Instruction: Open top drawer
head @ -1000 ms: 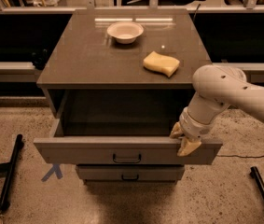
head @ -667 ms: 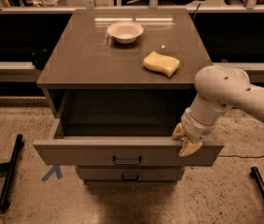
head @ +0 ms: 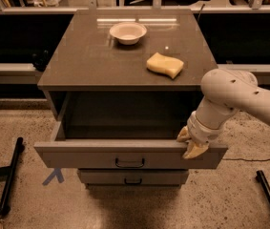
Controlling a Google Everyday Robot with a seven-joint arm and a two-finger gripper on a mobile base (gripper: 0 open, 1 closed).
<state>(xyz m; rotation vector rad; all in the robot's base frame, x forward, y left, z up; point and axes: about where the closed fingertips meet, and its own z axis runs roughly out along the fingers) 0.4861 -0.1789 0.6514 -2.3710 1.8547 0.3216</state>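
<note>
The top drawer [head: 77,159] of the grey-brown cabinet stands pulled far out, its inside dark and showing nothing in it. A small dark loop handle [head: 129,163] sits at the centre of its front. My gripper [head: 190,143], with yellowish fingers [head: 194,150], rests on the top edge of the drawer front near its right end, well to the right of the handle. My white arm reaches in from the right.
A white bowl [head: 128,32] and a yellow sponge [head: 165,65] sit on the cabinet top [head: 87,61]. A narrower drawer front [head: 132,177] shows below the open one. Black stand legs lie on the floor at left [head: 10,175] and right [head: 269,194]. Blue tape [head: 53,176] marks the floor.
My arm and gripper have shifted slightly to the right along the drawer's top edge. The drawer stays pulled out as before.
</note>
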